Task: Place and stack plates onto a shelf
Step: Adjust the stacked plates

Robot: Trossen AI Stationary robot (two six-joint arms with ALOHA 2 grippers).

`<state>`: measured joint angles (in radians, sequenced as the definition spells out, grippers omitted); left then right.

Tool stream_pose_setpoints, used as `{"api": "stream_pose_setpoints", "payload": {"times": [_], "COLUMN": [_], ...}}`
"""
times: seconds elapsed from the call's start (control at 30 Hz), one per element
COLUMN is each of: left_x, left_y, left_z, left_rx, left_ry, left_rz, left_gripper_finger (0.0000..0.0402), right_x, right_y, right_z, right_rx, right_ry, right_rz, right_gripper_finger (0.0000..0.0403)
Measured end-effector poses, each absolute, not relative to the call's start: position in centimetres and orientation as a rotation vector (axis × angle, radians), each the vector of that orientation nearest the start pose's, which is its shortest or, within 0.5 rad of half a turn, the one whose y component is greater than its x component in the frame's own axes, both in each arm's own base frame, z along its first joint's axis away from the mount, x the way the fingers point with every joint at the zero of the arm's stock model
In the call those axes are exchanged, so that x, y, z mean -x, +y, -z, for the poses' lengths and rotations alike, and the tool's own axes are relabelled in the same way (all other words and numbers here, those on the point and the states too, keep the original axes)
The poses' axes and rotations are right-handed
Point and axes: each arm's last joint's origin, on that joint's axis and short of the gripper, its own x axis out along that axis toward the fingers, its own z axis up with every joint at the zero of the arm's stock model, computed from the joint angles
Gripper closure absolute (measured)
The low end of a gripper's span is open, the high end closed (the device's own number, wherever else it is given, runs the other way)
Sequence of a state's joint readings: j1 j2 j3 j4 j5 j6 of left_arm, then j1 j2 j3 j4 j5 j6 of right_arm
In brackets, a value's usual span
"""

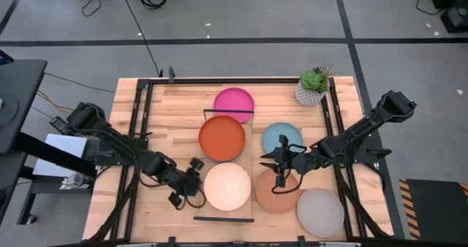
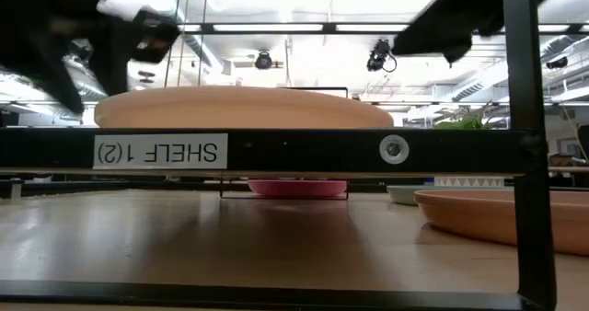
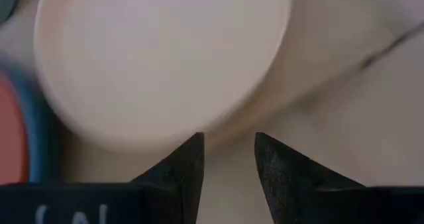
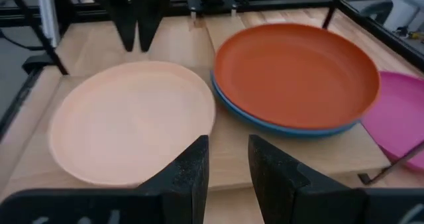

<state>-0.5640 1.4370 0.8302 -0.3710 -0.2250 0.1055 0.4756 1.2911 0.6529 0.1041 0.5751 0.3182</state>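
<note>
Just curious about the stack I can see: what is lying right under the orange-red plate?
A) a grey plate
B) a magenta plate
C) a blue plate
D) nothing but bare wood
C: in the right wrist view a blue plate's rim shows all along the near edge of the orange-red plate, directly beneath it.

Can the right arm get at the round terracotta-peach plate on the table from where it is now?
Probably yes. The right tool hovers by the far rim of the round terracotta-peach plate, empty, fingers slightly apart. Nothing lies on the plate; the round grey plate sits beside it, apparently clear.
</note>
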Motion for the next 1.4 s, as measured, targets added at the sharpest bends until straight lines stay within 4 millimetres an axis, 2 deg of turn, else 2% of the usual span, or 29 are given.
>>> {"api": "stream_pose_setpoints", "payload": {"times": [0.17,0.33,0.5,0.67,0.87,1.2,1.33,1.4], "left_x": [-21.1,-19.5,-19.3,-20.3,-21.0,-21.4,-21.3,-21.3], "left_y": [-11.2,-7.8,-4.2,-1.7,-0.8,-0.9,-1.1,-1.3], "left_z": [-19.2,-18.2,-16.1,-15.7,-16.1,-16.6,-16.8,-17.8], "left_rx": [-0.51,-0.518,-0.443,-0.379,-0.331,-0.3,-0.317,-0.32], "left_ry": [0.851,0.854,0.931,0.827,0.779,0.712,0.725,0.72], "left_rz": [0.129,-0.099,-0.27,-0.356,-0.303,-0.281,-0.269,-0.265], "left_gripper_finger": [0.0275,0.0282,0.0283,0.0283,0.0283,0.0283,0.0283,0.0283], "right_x": [-23.6,-23.7,-23.8,-23.9,-24.0,-24.0,-23.6,-23.4], "right_y": [9.3,8.7,8.6,8.4,8.3,8.3,8.0,7.5], "right_z": [-19.8,-19.6,-19.7,-19.7,-19.7,-19.7,-19.0,-18.4], "right_rx": [-0.091,-0.109,-0.107,-0.102,-0.097,-0.087,-0.084,-0.119], "right_ry": [0.424,0.425,0.419,0.414,0.416,0.42,0.495,0.567], "right_rz": [0.172,0.187,0.182,0.182,0.178,0.178,0.198,0.221], "right_gripper_finger": [0.0291,0.0291,0.0291,0.0291,0.0291,0.0291,0.0291,0.0291]}}
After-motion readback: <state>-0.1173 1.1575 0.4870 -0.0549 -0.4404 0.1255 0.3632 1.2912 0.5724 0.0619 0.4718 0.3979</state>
